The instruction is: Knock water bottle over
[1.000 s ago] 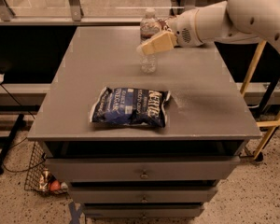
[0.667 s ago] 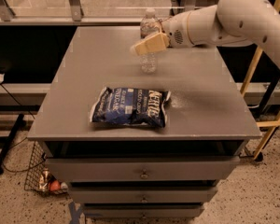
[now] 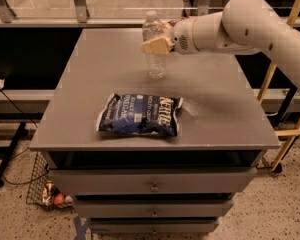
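Jaws sit at the upright, clear ribbed plastic water bottle (image 3: 156, 66).

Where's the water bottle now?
In the camera view, the water bottle stands upright near the middle of the table, behind the blue chip bag, with the tool at its middle.

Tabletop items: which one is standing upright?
The water bottle, farther back, with the gripper at its upper half. The blue chip bag lies flat.
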{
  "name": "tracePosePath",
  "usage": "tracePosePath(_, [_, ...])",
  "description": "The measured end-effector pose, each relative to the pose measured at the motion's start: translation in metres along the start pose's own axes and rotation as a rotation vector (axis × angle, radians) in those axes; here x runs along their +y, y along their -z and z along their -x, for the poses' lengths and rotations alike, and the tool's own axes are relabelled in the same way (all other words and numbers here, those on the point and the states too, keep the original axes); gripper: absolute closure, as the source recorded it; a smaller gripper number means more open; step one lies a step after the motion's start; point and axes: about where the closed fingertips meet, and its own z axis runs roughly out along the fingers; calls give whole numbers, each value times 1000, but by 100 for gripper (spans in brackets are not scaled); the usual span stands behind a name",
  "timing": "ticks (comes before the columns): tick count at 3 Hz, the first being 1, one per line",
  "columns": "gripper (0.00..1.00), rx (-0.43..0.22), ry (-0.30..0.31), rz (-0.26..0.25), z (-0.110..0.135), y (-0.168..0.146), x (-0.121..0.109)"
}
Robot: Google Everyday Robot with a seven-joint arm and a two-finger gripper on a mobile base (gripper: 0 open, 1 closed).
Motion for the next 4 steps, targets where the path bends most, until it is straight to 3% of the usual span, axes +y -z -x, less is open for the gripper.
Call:
tracePosePath(1, [70, -6, 29, 8, 4, -1, -4])
tracePosePath(2, [93, 32, 120, 33, 13, 1, -15])
tracePosePath(3, [100, 112, 243, 76, 25, 10, -27])
tracePosePath(4, [100, 225, 373, 139, 25, 14, -24])
